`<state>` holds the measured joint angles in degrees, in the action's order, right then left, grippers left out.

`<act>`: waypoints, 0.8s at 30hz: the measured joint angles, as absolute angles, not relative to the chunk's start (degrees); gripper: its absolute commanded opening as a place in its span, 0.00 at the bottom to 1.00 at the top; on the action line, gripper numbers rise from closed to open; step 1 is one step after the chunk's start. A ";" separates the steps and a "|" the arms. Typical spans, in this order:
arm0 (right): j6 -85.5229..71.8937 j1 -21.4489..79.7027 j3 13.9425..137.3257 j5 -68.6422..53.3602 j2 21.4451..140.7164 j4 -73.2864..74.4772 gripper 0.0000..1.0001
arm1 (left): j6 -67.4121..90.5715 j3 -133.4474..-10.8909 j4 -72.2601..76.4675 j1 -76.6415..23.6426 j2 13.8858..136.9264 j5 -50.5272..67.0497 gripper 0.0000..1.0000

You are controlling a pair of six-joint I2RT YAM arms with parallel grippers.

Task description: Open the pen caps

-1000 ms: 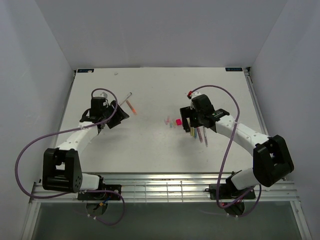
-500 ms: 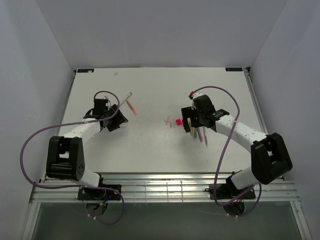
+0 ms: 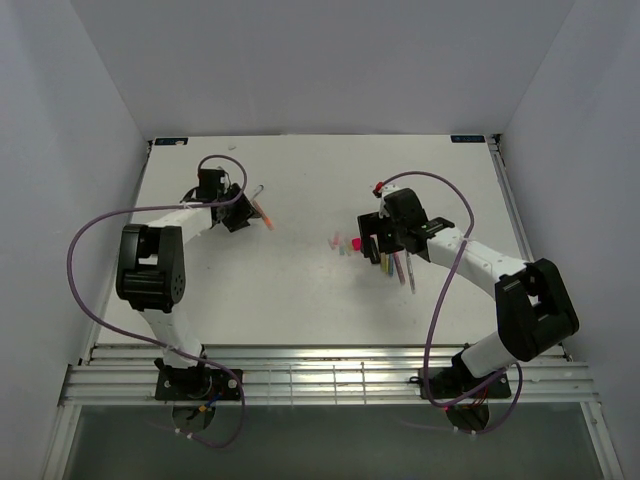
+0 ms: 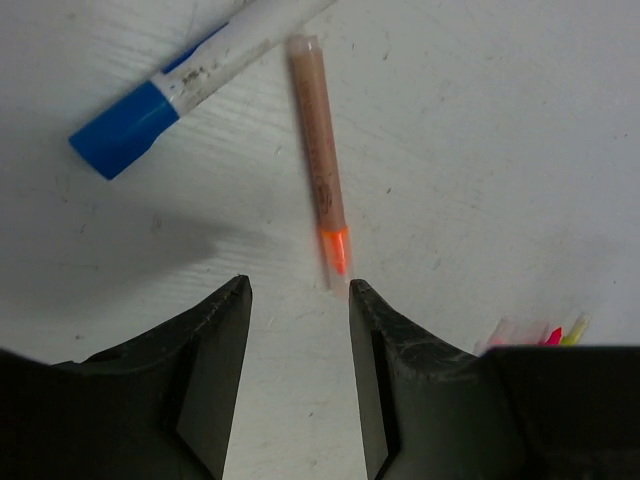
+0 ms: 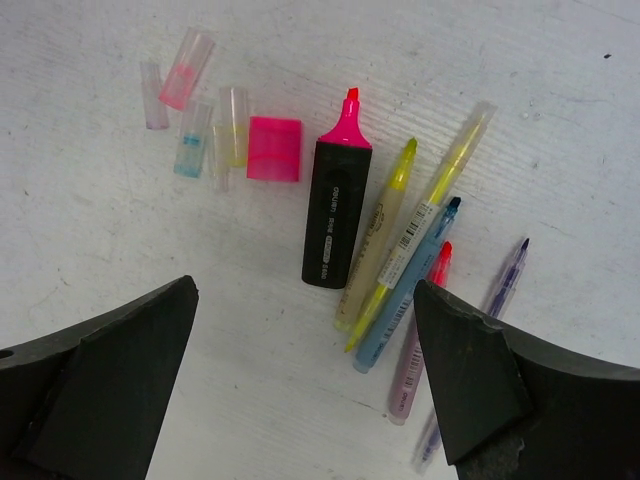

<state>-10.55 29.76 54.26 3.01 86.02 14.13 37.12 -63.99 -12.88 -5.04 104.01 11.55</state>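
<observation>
1. Standing spread with a bare gap between its dark fingers, the left claw hangs low over the white surface and pinches nothing
2. Just ahead of that gap lies a thin orange pen; its orange nib end points at the claw under a clear pen cap that looks still fitted. The tip of one finger is just beside it, and I cannot tell whether they touch
3. Beyond the orange pen a white marker lies slanted, with a blue pen cap on its end, near the orange pen's far end
4. The right claw is spread wide, its two dark fingers at either edge of the wrist view, gripping nothing
5. Below it a black-bodied pink highlighter lies uncapped, nib bare. Beside it a fan of thin pens touches side by side: a yellow pen, a clear yellow pen, a blue pen and a pink pen, with a purple pen a little apart
6. Next to the highlighter's nib, loose caps lie on the surface: a solid pink square cap, a clear yellow cap, a clear blue cap, a clear pink cap and a small pale cap
7. In the top view the left claw sits far left, well apart from the right claw and its cluster
</observation>
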 measured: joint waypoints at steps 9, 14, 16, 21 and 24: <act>-9.87 29.80 54.33 2.37 86.02 12.82 0.96 | 37.43 -75.81 -12.91 -6.00 113.23 11.73 0.56; -9.80 29.91 54.33 2.37 85.86 11.55 0.96 | 36.36 -80.68 -15.18 -7.62 116.97 9.41 0.57; -9.78 29.93 54.30 2.37 85.69 11.29 0.97 | 35.94 -81.69 -16.47 -8.40 117.69 8.25 0.57; -9.63 30.02 54.06 2.37 84.84 10.20 0.97 | 34.89 -82.67 -18.70 -10.31 118.02 4.60 0.56; -9.61 30.02 53.76 2.33 84.62 9.82 0.97 | 34.50 -83.46 -20.25 -11.51 118.30 2.31 0.56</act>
<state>-9.61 30.02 53.76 2.33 84.62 9.82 34.50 -83.46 -20.25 -11.51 118.30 2.31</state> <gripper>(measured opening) 0.967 0.565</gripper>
